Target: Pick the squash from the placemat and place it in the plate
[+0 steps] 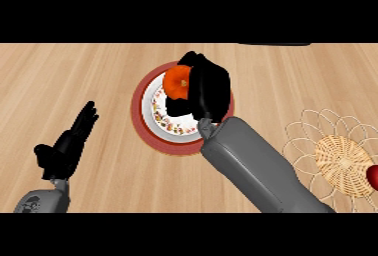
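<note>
Kitchen: wooden counter, plate, placemat.

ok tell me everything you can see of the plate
The plate is round, with a broad red rim and a white centre ringed by a small flowery pattern. It lies flat on the wooden counter, left of the woven placemat and apart from it. The right hand is over its upper right part, curled round the orange squash, and the grey forearm hides its lower right edge. Whether the squash touches the plate cannot be told.
</note>
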### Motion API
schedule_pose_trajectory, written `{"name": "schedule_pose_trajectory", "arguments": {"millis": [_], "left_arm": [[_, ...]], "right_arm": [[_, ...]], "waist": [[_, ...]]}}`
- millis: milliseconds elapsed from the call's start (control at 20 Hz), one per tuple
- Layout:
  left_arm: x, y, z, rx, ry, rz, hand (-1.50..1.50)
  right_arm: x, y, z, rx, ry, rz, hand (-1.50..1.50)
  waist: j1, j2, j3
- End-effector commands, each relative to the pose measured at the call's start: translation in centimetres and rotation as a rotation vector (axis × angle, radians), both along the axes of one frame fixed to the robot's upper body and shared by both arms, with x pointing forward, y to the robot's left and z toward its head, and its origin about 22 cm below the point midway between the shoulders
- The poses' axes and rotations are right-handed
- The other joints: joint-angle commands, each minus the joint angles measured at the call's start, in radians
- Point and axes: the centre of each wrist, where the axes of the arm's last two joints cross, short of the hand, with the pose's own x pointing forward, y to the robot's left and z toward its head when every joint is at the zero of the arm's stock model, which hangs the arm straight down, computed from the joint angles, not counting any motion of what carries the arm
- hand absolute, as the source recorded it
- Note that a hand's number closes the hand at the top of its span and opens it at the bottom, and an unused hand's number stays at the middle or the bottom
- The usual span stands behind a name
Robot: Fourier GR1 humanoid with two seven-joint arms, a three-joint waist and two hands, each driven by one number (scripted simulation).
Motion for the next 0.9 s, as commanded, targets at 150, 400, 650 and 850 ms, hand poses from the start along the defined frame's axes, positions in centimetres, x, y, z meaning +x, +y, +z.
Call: {"name": "schedule_pose_trajectory", "arguments": {"millis": [150,400,650,850], "left_arm": [[-0.6,-0.9,-0.4,0.009,-0.008,-0.019,0.0],[1.0,-0.3,0.0,-0.006,-0.009,-0.001,0.0],[0.0,0.8,-0.4,-0.005,0.005,0.007,0.0],[-0.4,1.0,-0.3,-0.008,0.023,0.024,0.0]], "right_arm": [[2.5,2.1,-0.7,0.075,0.08,-0.13,-1.5],[3.4,1.7,-0.2,0.237,0.043,-0.117,-1.5],[3.2,-0.9,-2.3,0.448,-0.119,-0.189,-1.5],[2.3,-3.2,-2.9,0.607,-0.158,-0.194,-1.5]], "waist": [[0.013,0.0,0.0],[0.003,0.002,0.0],[-0.015,0.0,0.001],[-0.028,-0.001,0.002]]}}
